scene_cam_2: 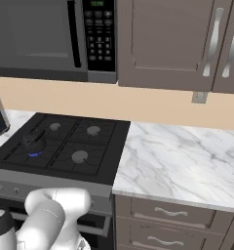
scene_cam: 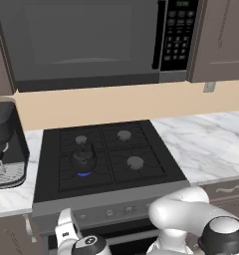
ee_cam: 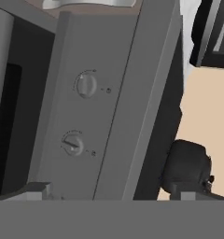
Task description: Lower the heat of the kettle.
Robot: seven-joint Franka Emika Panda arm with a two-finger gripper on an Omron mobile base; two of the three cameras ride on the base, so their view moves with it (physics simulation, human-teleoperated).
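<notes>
The small dark kettle (scene_cam: pixel 84 159) sits on the stove's front left burner with a blue flame under it; it also appears as kettle (scene_cam_2: pixel 35 139) and as a dark shape, kettle (ee_cam: pixel 186 168). My gripper (ee_cam: pixel 116 193) is open, low in front of the stove's grey control panel (ee_cam: pixel 109 116), with nothing between its fingers. Two round knobs face it: one knob (ee_cam: pixel 74 144) nearer the fingertips, its pointer turned, and a second knob (ee_cam: pixel 86 85) farther off. The white hand (scene_cam: pixel 66 228) hangs before the panel's left end.
A black coffee machine (scene_cam: pixel 7 144) stands on the counter left of the stove (scene_cam: pixel 141 144). A microwave (scene_cam: pixel 86 40) hangs above. Marble counter (scene_cam_2: pixel 187 156) runs to the right, with drawers (scene_cam_2: pixel 163 212) below. More knobs (scene_cam: pixel 110 213) line the front panel.
</notes>
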